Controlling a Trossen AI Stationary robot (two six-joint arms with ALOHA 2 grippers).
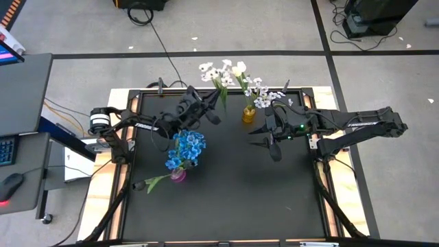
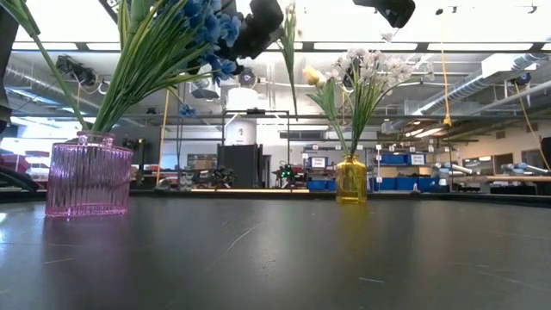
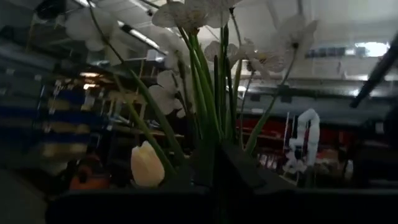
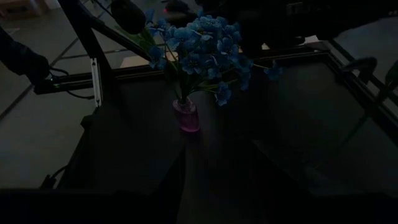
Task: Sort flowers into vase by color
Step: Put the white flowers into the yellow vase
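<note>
My left gripper [image 1: 210,112] is raised over the table's far middle, shut on a bunch of white flowers [image 1: 221,71]. A yellow vase [image 1: 248,114] at the far side holds white flowers [image 1: 259,92] upright by their stems. A pink vase [image 1: 178,175] left of centre holds blue flowers [image 1: 186,149]; one green stem [image 1: 154,182] leans out of it toward the table's left. My right gripper [image 1: 264,141] hangs open above the table, right of the yellow vase, touching nothing. My left gripper pinches the gathered green stems [image 3: 212,134] of the white bunch between its two fingers. The fingers slant upward toward the table's far edge. The blossoms fan out above and beyond the fingers, and the bunch is lifted clear of the table and both vases.
The black table top has a raised frame [image 1: 130,137] on its sides. Bare table lies toward the near edge [image 1: 233,206]. The two vases stand well apart, with my left gripper between and above them.
</note>
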